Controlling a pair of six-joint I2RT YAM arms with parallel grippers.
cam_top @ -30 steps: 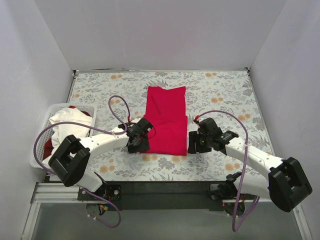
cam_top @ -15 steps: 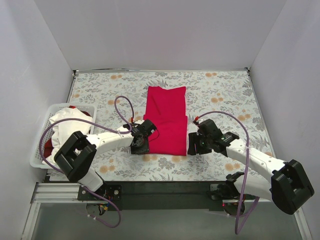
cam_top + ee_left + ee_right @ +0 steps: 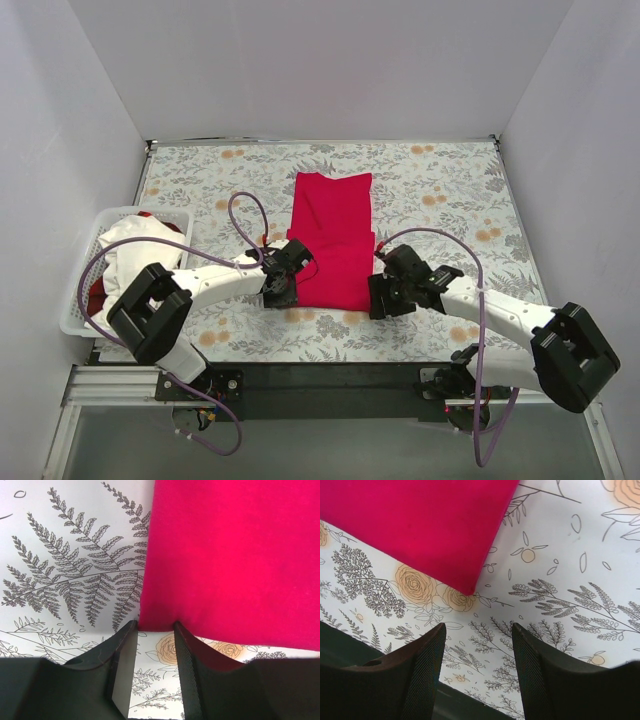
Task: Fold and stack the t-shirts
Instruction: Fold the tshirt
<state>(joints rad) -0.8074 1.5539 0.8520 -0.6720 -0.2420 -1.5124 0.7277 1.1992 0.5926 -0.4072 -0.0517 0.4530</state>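
Right arm [image 3: 480, 305] neared the red t-shirt [image 3: 333, 240] on floral cloth [image 3: 440, 190], walls [image 3: 320, 60] white.

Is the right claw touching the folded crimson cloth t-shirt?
Apart. The right wrist view shows floral grey tablecloth between the right claw and the corner of the folded crimson cloth t-shirt.

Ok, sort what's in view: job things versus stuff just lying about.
Job: folded red shirt; white shirt in the basket; second red shirt partly under it.
Lying about: the basket; floral cloth.
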